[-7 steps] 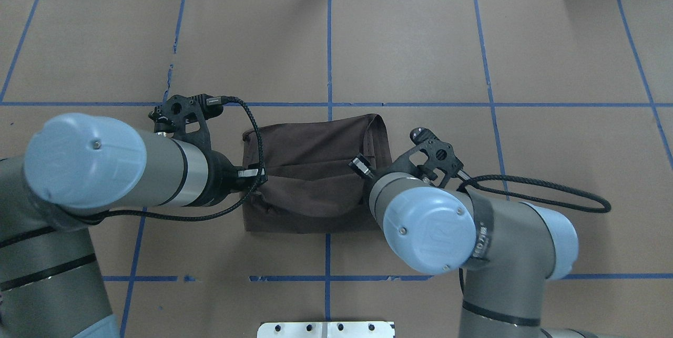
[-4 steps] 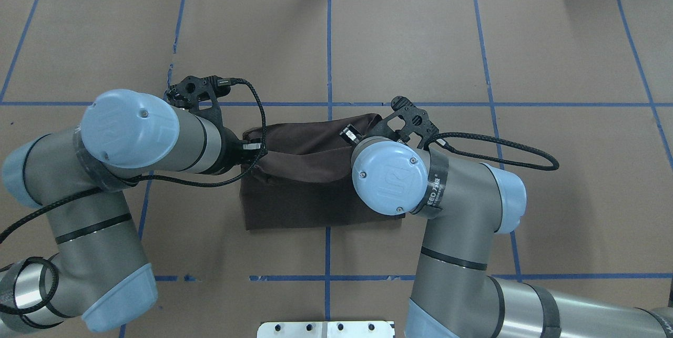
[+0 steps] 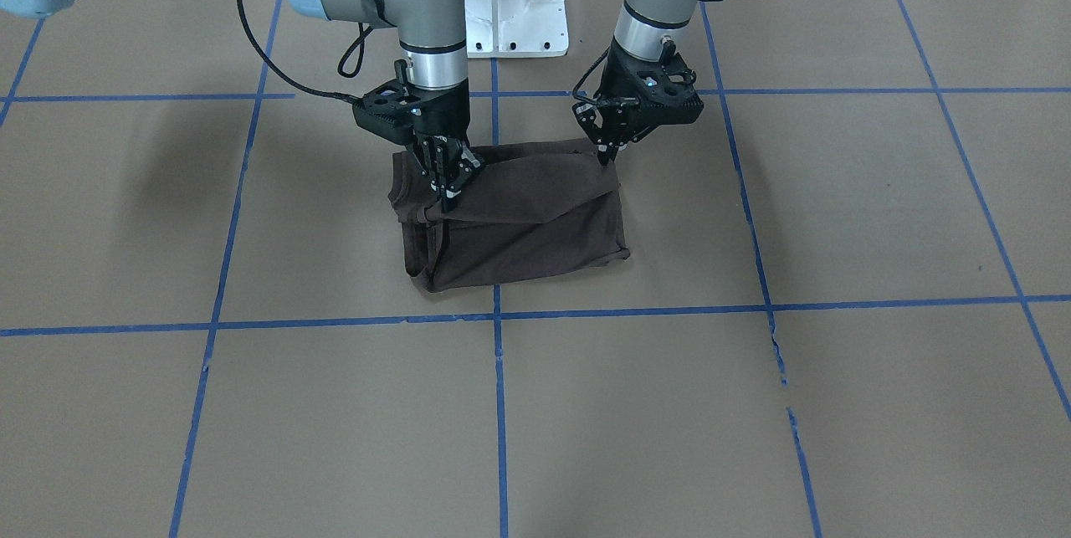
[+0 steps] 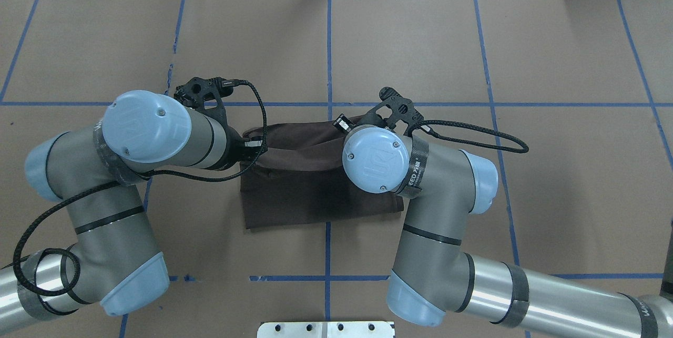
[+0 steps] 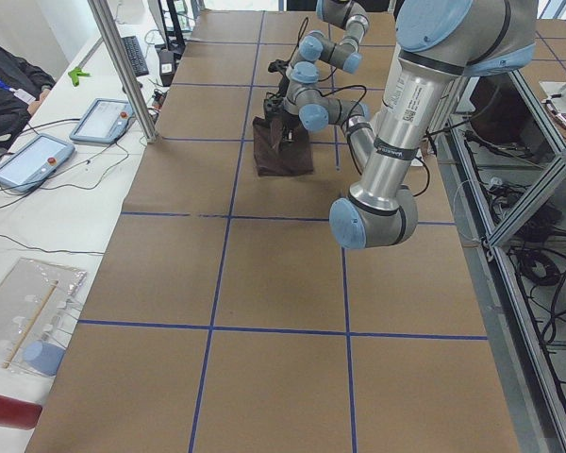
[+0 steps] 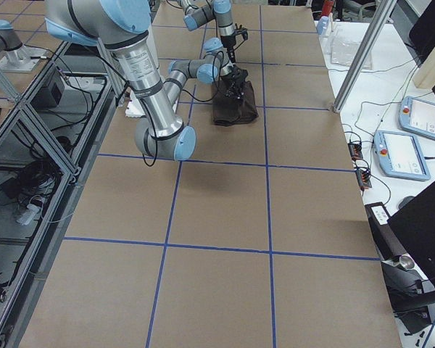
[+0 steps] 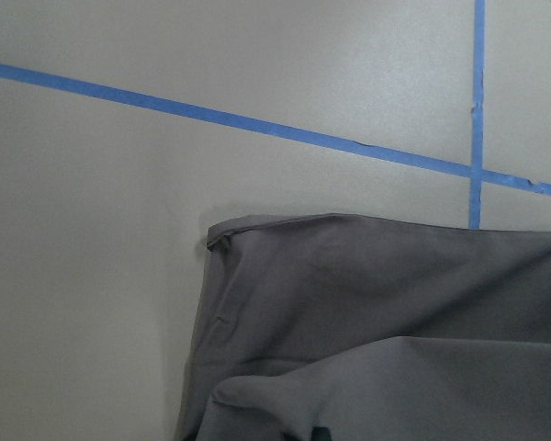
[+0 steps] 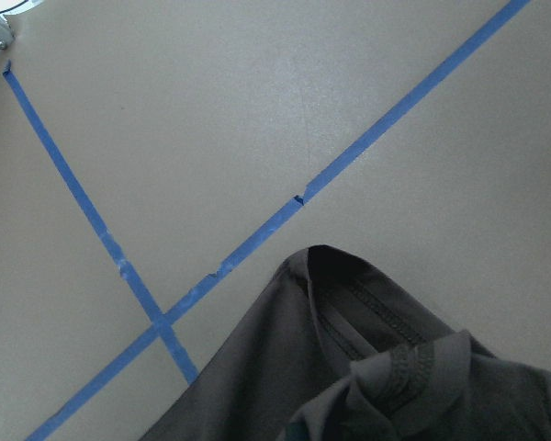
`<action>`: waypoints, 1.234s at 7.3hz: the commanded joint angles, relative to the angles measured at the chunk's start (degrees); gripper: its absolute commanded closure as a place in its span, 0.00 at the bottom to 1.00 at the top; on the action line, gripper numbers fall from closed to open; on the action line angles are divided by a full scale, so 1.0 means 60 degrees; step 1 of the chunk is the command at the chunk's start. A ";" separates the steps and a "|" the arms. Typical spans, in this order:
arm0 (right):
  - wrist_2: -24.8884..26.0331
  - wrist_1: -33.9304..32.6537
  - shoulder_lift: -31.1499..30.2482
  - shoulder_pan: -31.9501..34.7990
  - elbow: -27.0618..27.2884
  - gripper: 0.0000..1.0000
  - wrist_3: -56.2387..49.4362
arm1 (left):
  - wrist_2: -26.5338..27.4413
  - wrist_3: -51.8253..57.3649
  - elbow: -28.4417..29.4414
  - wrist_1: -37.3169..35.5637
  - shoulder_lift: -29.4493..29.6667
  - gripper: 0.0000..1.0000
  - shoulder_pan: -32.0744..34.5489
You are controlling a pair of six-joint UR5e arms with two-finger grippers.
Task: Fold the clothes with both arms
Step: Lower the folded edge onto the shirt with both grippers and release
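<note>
Because each gripper pinched one end of the shirt's point(image 3: 519, 220) upper edge, that edge hung raised and taut between them, already carried across the layers below and being lowered onto them. Left gripper point(image 3: 604, 155): clamped on the plain corner. Right gripper point(image 3: 448, 187): clamped on the collar-side corner. Shirt sat on the table point(image 3: 753, 404), just robot-side of the tape cross point(image 3: 497, 316). Bare paper lay beyond the cross and to both sides, so room looked ample.

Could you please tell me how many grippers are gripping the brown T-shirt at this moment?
2. The right gripper pinches the T-shirt's raised fold at its collar end; the left gripper pinches the fold's opposite end.
</note>
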State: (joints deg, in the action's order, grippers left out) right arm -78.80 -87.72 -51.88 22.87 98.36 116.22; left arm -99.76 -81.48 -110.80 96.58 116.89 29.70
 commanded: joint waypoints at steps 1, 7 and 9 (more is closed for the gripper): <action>-0.0006 0.0411 0.0063 0.0040 -0.0572 0.31 -0.0978 | 0.0001 0.0000 0.0345 0.0309 0.0000 0.91 0.0001; -0.0914 0.0368 0.0253 0.0379 -0.0135 0.00 -0.2642 | -0.0043 0.2090 0.0581 0.0324 -0.0029 0.00 0.0967; -0.0973 0.0382 0.0181 0.0275 -0.0120 0.00 -0.3383 | -0.0043 0.2095 0.0668 0.0412 -0.0161 0.00 0.0721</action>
State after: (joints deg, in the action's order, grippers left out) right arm -84.51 -85.46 -50.46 24.83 97.45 98.91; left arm -100.01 -69.40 -107.18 98.86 116.24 34.86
